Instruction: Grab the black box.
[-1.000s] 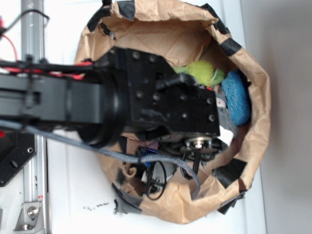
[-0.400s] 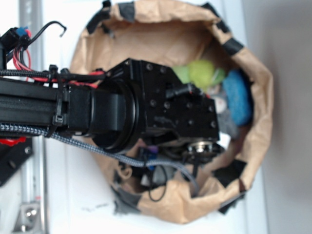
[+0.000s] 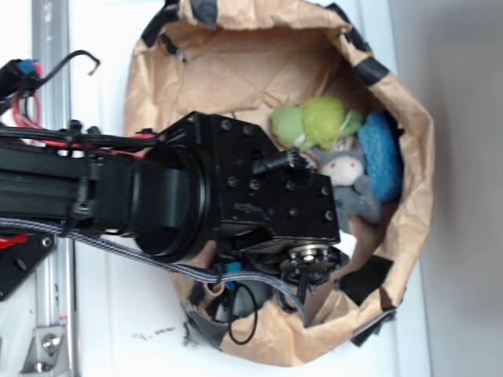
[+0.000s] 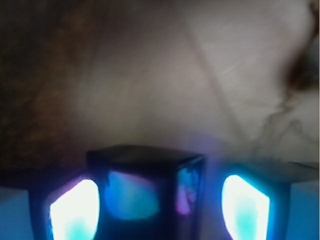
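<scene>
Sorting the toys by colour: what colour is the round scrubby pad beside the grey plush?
Blue; the pad shows best in the exterior view, against the paper bag's wall.

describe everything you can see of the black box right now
The black box shows only in the wrist view, close and blurred. It is dark and glossy, with a flat top and two visible faces that meet at a vertical edge and mirror blue and purple light. It sits between the glowing fingers of the hand, nearer the left-of-picture one; whether they touch it cannot be told. Crumpled brown paper lies behind it. In the exterior view the arm hides it.
</scene>
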{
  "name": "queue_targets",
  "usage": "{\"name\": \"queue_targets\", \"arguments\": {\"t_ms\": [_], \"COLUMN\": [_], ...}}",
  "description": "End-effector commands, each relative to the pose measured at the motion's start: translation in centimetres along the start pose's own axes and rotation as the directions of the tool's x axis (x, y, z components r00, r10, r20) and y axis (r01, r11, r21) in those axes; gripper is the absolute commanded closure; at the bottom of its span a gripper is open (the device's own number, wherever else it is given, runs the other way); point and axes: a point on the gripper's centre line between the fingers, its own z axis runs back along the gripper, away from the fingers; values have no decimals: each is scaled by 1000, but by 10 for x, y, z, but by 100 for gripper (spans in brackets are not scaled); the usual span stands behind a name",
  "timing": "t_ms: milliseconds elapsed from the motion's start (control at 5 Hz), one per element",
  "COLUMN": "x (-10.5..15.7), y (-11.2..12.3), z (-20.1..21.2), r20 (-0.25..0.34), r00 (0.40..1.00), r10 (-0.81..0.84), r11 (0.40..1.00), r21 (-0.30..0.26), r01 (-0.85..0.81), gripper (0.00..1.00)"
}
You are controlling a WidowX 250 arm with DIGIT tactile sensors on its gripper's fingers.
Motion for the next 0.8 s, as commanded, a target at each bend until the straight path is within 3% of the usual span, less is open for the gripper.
{"name": "queue_targets", "arguments": {"t_ms": [0,200,400,600], "x": [-13,-4,3,2], "y": [-18,-17,-9,-4], "z": [3,-24,-49,-44], "r20": [-3,-50,-96,-75], "r00": [994,993,992,996], "r10": [-110,-108,-83,-47], "r11": [994,994,996,996], "r21": [-3,-24,25,67], "r01": [110,107,85,52], "gripper": [0,0,0,0]}}
